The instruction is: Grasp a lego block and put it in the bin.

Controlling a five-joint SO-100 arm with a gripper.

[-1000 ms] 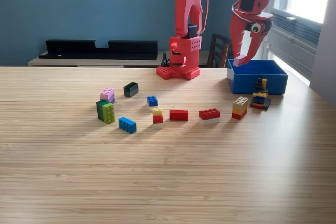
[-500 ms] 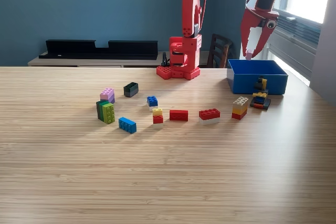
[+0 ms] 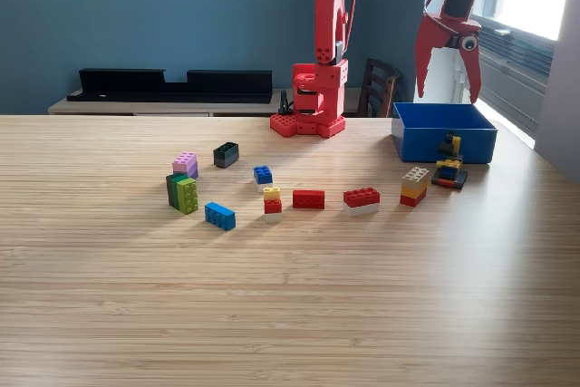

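My red gripper (image 3: 448, 95) hangs open above the back of the blue bin (image 3: 442, 145) at the exterior view's right, with nothing between its fingers. The bin's inside is hidden by its front wall. Several lego blocks lie on the wooden table: a pink one (image 3: 185, 163), a dark one (image 3: 226, 154), a small blue one (image 3: 263, 174), a green stack (image 3: 182, 193), a blue brick (image 3: 219, 216), a yellow-and-red one (image 3: 272, 199), a red brick (image 3: 308, 198), a red-and-white one (image 3: 362, 198) and a tan-topped stack (image 3: 415, 185).
A small mixed stack (image 3: 449, 169) of blocks leans against the bin's front wall. The arm's red base (image 3: 313, 101) stands at the table's far edge, left of the bin. A chair back (image 3: 376, 88) and a black shelf (image 3: 172, 84) are behind the table.
The gripper swung right over the bin holding a pale block, then opened. The block is no longer between its fingers.
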